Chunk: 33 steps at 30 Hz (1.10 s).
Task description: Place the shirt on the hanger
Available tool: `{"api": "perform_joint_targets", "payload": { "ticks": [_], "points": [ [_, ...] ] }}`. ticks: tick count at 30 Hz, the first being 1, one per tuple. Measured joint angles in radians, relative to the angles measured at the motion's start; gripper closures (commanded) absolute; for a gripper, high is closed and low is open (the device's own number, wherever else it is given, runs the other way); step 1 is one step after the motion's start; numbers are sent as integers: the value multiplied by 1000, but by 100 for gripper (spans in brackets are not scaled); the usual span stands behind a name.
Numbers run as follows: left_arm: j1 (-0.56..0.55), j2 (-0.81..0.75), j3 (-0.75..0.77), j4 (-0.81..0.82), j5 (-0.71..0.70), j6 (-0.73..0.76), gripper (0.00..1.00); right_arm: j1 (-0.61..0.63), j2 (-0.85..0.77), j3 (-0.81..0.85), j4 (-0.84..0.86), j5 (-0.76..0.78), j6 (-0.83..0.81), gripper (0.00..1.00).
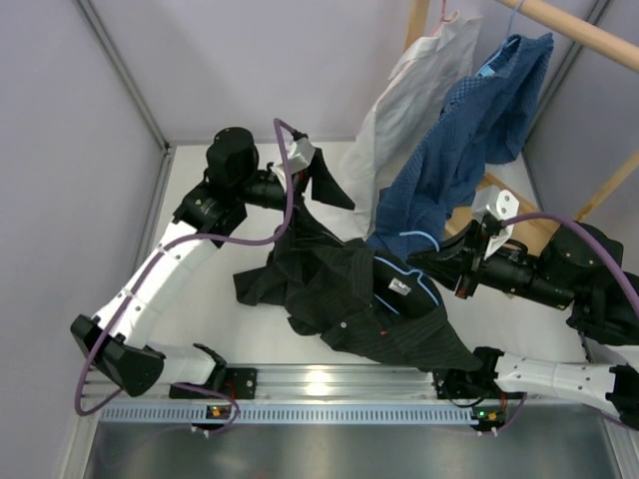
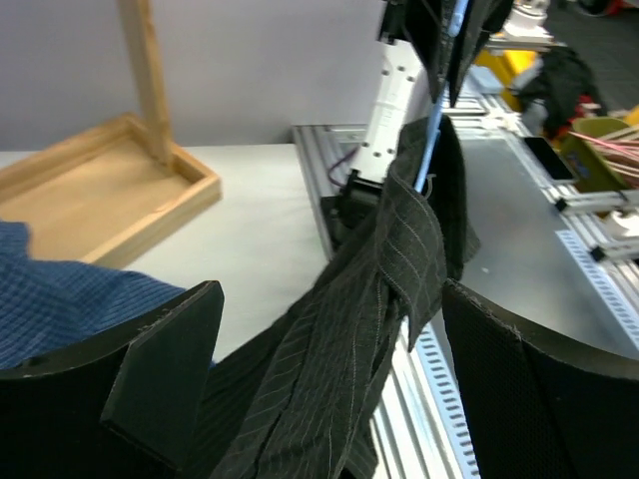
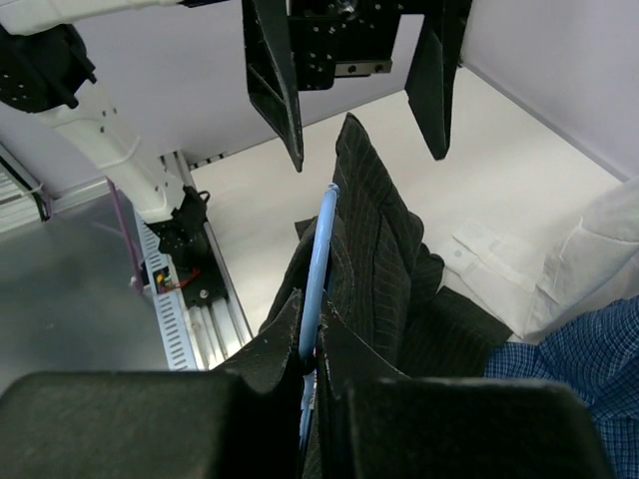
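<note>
Top camera looks down on the desk [image 1: 250, 334]; close-in wrist cameras face each other across the shirt [image 3: 374, 230] and hanger [image 3: 318, 261].

Shirt [image 1: 329, 289]: mid bench [image 1: 200, 299], between the arms, with one fold raised toward the back.
Hanger [image 3: 318, 259]: inside the shirt, its wire clamped in the right pincer [image 3: 312, 341].
Left pincer [image 1: 315, 170]: behind the shirt, jaws apart either side of the raised fold.
Hung shirts [image 1: 449, 150]: back right, on the rail [image 1: 579, 30].
Tray [image 1: 524, 232]: right, under the rail.
</note>
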Motion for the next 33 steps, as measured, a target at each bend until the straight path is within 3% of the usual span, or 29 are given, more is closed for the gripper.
{"api": "perform_joint_targets", "payload": {
  "ticks": [7, 16, 17, 22, 23, 24, 27, 29, 30, 31, 33],
  "points": [
    [-76, 29, -5, 1, 94, -11, 10, 0, 11, 0, -4, -35, -4, 100],
    [-156, 47, -50, 1, 96, -3, 28, 0, 44, 20, -21, -60, -5, 100],
    [-163, 53, -58, 1, 97, 0, 38, 0, 48, 23, -23, -60, -6, 100],
    [-180, 83, -86, -1, 103, 19, 61, 0, 52, 24, -23, -62, -14, 100],
    [-182, 85, -88, -1, 105, 24, 84, 0, 54, 24, -23, -61, -14, 100],
    [-185, 85, -90, -3, 108, 28, 97, 0, 57, 25, -23, -60, -14, 100],
    [-193, 76, -99, -5, 133, 63, 100, -1, 62, 31, -30, -45, -19, 99],
    [-193, 67, -103, -6, 132, 79, 100, 0, 61, 30, -30, -48, -16, 80],
    [-193, 63, -105, -6, 130, 85, 100, 0, 60, 30, -29, -49, -8, 52],
    [-193, 61, -105, -6, 129, 90, 100, 0, 58, 30, -29, -48, -2, 42],
    [-193, 60, -105, -6, 127, 97, 100, 0, 40, 29, -33, -37, 1, 34]
  ]
}}
